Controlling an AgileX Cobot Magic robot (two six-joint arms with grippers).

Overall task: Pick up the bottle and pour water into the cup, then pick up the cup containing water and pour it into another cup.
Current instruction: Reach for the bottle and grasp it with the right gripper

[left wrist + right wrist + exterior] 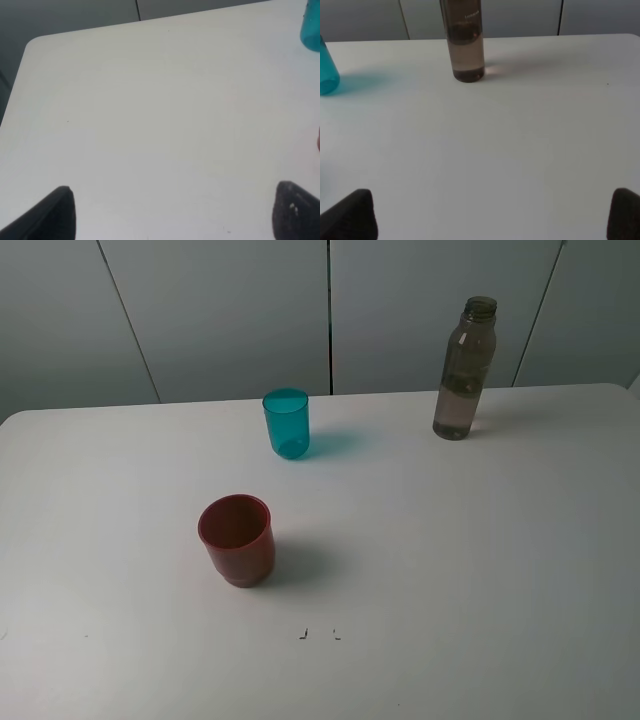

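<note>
High camera looks down on most of the table [480,570]; both wrist cameras skim low across it, sharing the teal cup [286,423], upper centre of the high frame

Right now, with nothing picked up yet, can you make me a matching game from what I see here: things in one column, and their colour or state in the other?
Things
1. bottle
2. slim cup
3. wide cup
4. right fingers

Colour or state
A. dark red, nearest the high camera
B. spread wide, holding nothing
C. smoky grey-brown, far right, no cap
D. teal, see-through, at the back near the middle

Pairs: 1-C, 2-D, 3-A, 4-B
</note>
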